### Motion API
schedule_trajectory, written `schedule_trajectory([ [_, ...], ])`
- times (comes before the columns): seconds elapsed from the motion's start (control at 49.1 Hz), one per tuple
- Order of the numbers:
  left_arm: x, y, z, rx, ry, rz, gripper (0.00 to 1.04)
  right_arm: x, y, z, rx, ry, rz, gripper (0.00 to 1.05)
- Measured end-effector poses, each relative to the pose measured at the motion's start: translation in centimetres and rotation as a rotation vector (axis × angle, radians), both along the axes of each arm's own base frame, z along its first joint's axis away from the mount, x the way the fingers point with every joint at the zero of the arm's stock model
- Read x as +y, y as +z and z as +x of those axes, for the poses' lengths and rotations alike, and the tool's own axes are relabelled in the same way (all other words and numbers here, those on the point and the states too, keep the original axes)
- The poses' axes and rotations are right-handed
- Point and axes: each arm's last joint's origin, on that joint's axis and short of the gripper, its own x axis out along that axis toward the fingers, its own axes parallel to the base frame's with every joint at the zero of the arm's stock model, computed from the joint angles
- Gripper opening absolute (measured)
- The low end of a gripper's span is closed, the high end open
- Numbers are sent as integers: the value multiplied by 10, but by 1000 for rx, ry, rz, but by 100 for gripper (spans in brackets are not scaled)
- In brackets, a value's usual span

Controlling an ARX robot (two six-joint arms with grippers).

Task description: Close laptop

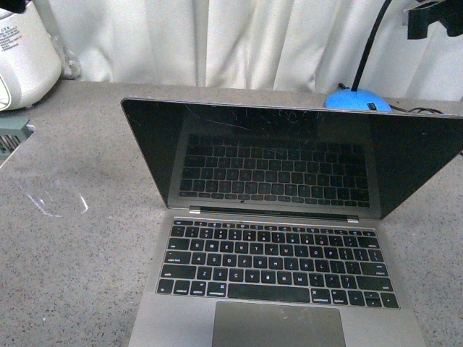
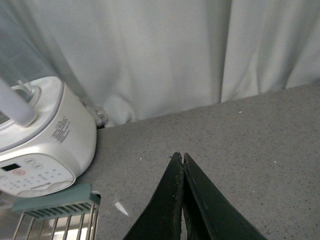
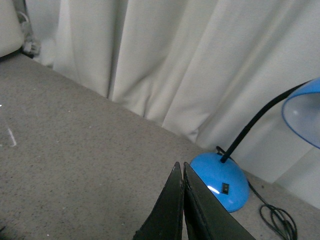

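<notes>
The laptop (image 1: pixel 282 238) sits open on the grey table in the front view, its scratched black screen upright and facing me, black keys and trackpad toward the near edge. Both grippers show in part at the top corners of the front view. My left gripper (image 2: pixel 181 159) is shut and empty, held above bare table near a white cooker. My right gripper (image 3: pixel 180 166) is shut and empty, held above the table just short of a blue lamp base. The laptop does not show in either wrist view.
A white rice cooker (image 1: pixel 22 54) (image 2: pixel 42 137) stands at the far left, with a metal rack (image 2: pixel 55 212) beside it. A blue desk lamp base (image 1: pixel 357 100) (image 3: pixel 220 180) with black neck and cord stands behind the laptop's right side. White curtain (image 1: pixel 217 40) backs the table.
</notes>
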Motion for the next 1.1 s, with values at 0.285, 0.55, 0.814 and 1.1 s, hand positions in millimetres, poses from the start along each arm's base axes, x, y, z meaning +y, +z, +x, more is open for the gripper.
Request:
schedule_trajectory([
  [0.285,-27,-19,13,70,-88,57,4,25,-16,11,77,88,-4,1],
  [0.55,-31,-27,12,105,-122,63,4,29,-33,10,168,109,15,1],
  [0.814,-38,-43,-3,220,-189,83,4,24,-45,-4,291,62,55,1],
  [1.1,-58,-56,-37,366,-321,127,4,19,-61,-23,453,-72,100,1],
])
